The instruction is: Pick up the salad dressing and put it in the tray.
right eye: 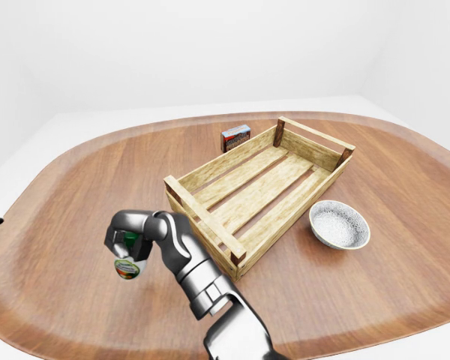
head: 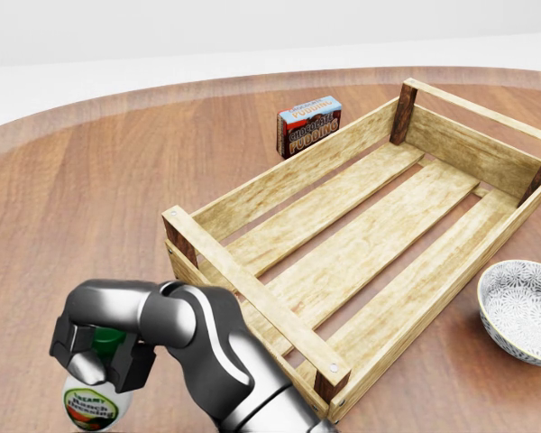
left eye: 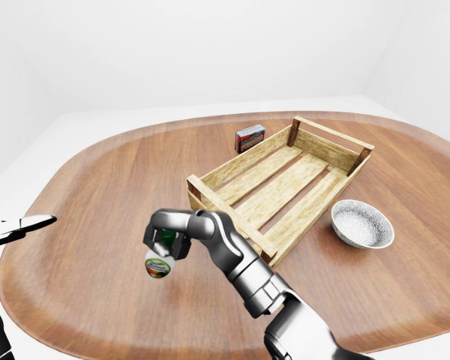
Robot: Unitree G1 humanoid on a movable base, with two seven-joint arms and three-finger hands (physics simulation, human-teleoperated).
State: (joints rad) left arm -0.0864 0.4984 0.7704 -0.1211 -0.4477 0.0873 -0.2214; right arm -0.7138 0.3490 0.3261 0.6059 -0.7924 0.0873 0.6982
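The salad dressing [head: 95,406] is a small white bottle with a green cap and a red-and-green label. It hangs at the bottom left of the head view. My right hand [head: 99,347] is shut round its cap and neck and holds it above the table. The bottle is to the left of the wooden tray [head: 252,302], near its closest corner. The tray is a slatted crate with nothing in it. My left hand [left eye: 19,223] shows at the left edge of the left-eye view with its fingers stretched out and nothing in them.
A chocolate pudding box [head: 309,125] stands against the tray's upper-left side. A patterned white bowl [head: 523,311] sits to the right of the tray. The round wooden table [left eye: 97,172] ends in a curved edge on all sides.
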